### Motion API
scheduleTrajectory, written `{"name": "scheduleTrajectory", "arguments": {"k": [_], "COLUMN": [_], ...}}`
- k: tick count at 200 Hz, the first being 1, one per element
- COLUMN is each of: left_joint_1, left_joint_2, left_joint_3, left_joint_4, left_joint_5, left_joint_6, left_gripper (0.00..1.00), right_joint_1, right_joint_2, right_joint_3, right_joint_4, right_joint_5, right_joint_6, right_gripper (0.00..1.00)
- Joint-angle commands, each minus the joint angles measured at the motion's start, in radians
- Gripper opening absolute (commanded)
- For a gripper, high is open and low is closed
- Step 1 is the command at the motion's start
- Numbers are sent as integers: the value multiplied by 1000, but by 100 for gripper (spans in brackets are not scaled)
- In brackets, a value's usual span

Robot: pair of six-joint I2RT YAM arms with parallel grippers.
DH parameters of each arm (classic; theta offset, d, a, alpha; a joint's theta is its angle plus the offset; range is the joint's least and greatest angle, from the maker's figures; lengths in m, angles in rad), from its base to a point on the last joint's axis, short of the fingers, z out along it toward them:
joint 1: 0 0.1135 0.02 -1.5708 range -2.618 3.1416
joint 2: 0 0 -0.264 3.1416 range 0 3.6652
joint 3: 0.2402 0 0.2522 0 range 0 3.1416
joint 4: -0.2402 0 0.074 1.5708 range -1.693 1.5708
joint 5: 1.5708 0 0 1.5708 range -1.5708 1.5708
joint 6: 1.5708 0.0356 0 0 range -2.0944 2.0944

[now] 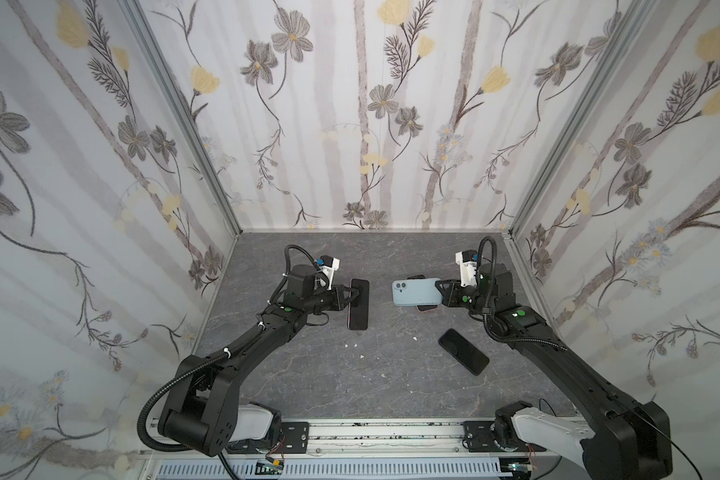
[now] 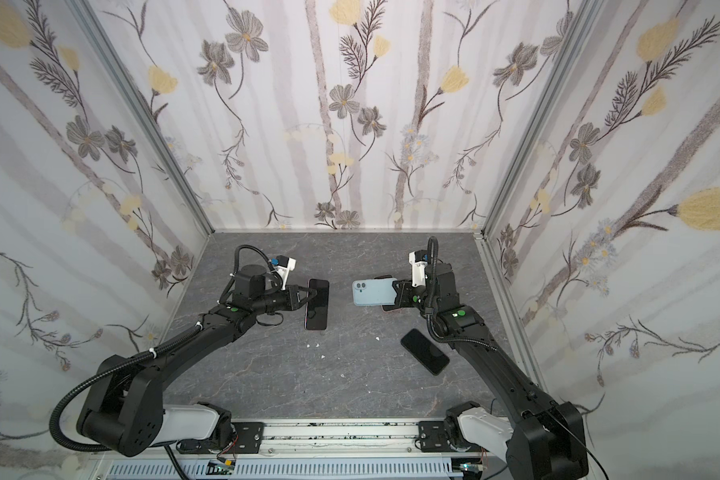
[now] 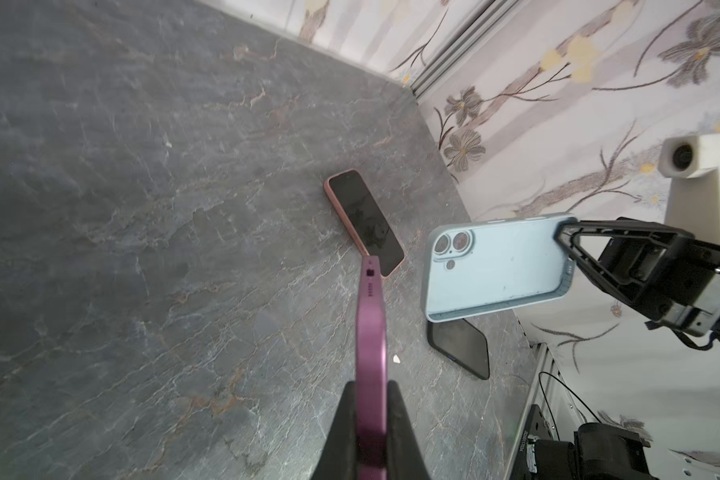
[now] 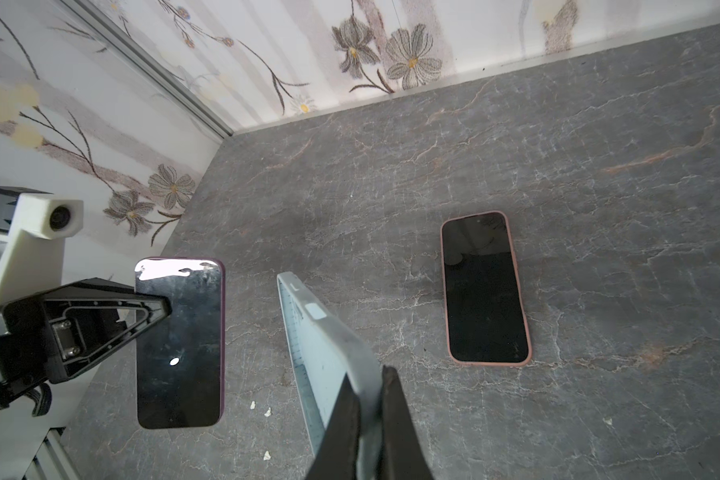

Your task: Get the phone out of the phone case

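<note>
The phone [image 1: 359, 307] has a dark screen and a purple rim. It hangs above the table left of centre in both top views, with my left gripper [image 1: 352, 297] shut on its long edge. The left wrist view shows the purple edge [image 3: 373, 332] pinched between the black fingers [image 3: 400, 415]. The light blue phone case [image 1: 414, 291] is empty and held apart from the phone, to its right. My right gripper [image 1: 439, 291] is shut on the case's end. In the right wrist view the case [image 4: 329, 345] runs out from between the closed jaws.
A pink-cased phone [image 4: 485, 289] lies screen up on the grey table, under the held case in a top view [image 1: 427, 308]. A black phone [image 1: 463, 351] lies on the table near the right arm. Small white crumbs [image 1: 350, 345] dot the middle. Papered walls close in three sides.
</note>
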Motion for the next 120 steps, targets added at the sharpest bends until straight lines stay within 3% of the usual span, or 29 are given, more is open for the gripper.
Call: {"name": "scheduleTrajectory", "arguments": {"k": [1, 33, 56, 120], "left_joint_1": [2, 12, 20, 107], "left_joint_2": [44, 105, 119, 70], "left_joint_3": [9, 12, -8, -67], "left_joint_4": [39, 29, 12, -152], "left_joint_5": [27, 6, 4, -10], "left_joint_6": [-15, -27, -28, 70], "left_gripper": [0, 0, 0, 0], "right_joint_1": [36, 145, 156, 230], "right_joint_2": [35, 67, 111, 245], "right_joint_3": [10, 16, 43, 96], "right_joint_4": [28, 33, 15, -35], "right_joint_5": [40, 206, 137, 95], "right_joint_6": [73, 89, 121, 239], "right_gripper": [0, 0, 0, 0]}}
